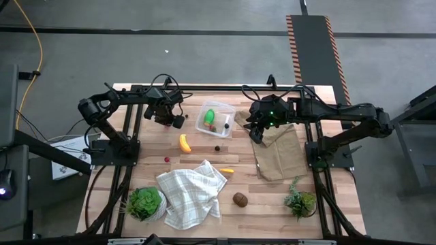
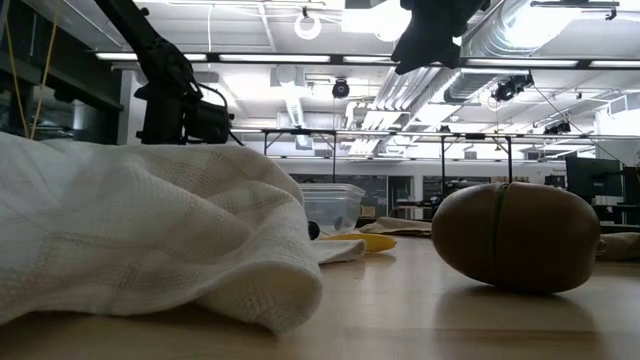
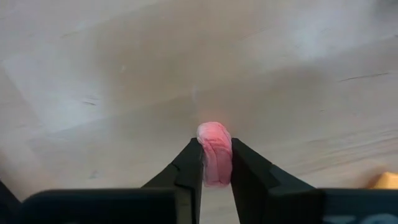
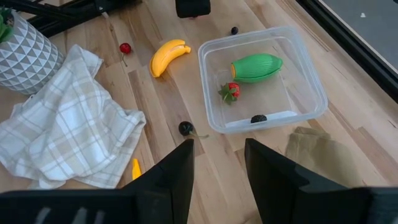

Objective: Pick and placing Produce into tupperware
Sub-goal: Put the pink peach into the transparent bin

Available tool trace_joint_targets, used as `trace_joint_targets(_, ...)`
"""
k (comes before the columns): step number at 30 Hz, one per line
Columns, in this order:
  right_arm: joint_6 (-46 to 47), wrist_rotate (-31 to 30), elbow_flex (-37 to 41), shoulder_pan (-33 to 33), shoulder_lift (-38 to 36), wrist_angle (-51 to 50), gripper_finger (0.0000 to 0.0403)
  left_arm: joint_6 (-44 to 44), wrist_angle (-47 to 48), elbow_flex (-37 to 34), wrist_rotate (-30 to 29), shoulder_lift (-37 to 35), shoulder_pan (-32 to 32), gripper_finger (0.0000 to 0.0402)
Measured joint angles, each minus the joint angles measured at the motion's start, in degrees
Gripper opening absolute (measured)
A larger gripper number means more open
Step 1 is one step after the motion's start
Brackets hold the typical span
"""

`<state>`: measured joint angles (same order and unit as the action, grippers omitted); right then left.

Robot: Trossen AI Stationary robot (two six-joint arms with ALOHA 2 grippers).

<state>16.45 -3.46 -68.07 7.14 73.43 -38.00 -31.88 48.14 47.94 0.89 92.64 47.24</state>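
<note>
My left gripper (image 1: pixel 178 122) hovers left of the clear tupperware (image 1: pixel 215 119) and is shut on a small pink-red piece (image 3: pixel 214 155). The tupperware (image 4: pixel 264 78) holds a green piece (image 4: pixel 256 66), a strawberry (image 4: pixel 230 91) and a dark berry (image 4: pixel 259 118). My right gripper (image 4: pixel 217 155) (image 1: pixel 256 131) is open, raised over the table just right of the tupperware. On the wood lie the yellow banana (image 1: pixel 184 142), a dark berry (image 1: pixel 217 147), a red berry (image 1: pixel 166 159), a small yellow piece (image 1: pixel 227 170) and the brown kiwi (image 1: pixel 240 199). My left gripper pinches the pink-red piece between its two fingers (image 3: pixel 193 165), which come from above, pointing down. The piece's rounded end (image 3: pixel 213 132) sticks out past the fingertips. It appears lifted clear of the wooden table below.
A white checked cloth (image 1: pixel 191 194) lies crumpled at the near middle, a brown cloth (image 1: pixel 279 153) under the right arm. Potted plants stand at the near left (image 1: pixel 145 203) and near right (image 1: pixel 300 201). Bare wood shows between banana and tupperware.
</note>
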Motion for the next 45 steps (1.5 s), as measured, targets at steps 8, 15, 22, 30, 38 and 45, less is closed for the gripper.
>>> trace_joint_targets(8, -0.22, -0.02, 0.00, 0.02, 0.00, 0.00, 0.0133, 0.82, 0.73, 0.00, 1.96, -0.78, -0.02, 0.0060)
trace_joint_targets(15, -0.46, 0.00, 0.00, 0.02, 0.00, 0.00, 0.0133, 1.65, 1.85, 0.00, 3.46, -2.59, -0.02, 0.0061)
trace_joint_targets(22, -0.46, 0.00, 0.00, 0.02, 0.00, 0.00, 0.0133, 1.64, 1.74, 0.00, 4.44, -6.02, 0.00, 0.0059)
trace_joint_targets(30, -0.46, 0.00, 0.00, 0.02, 0.00, 0.05, 0.0133, 1.64, 1.45, 0.00, 6.59, -10.62, 0.00, 0.0059)
trace_joint_targets(38, -0.46, 0.00, 0.00, 0.02, 0.00, 0.09, 0.0133, 2.97, -2.67, 0.00, 12.70, -14.32, -0.02, 0.0061)
trace_joint_targets(45, -0.46, 0.00, 0.00, 0.02, 0.00, 0.09, 0.0133, 2.30, -10.00, 0.00, 19.23, -16.52, -0.02, 0.0059)
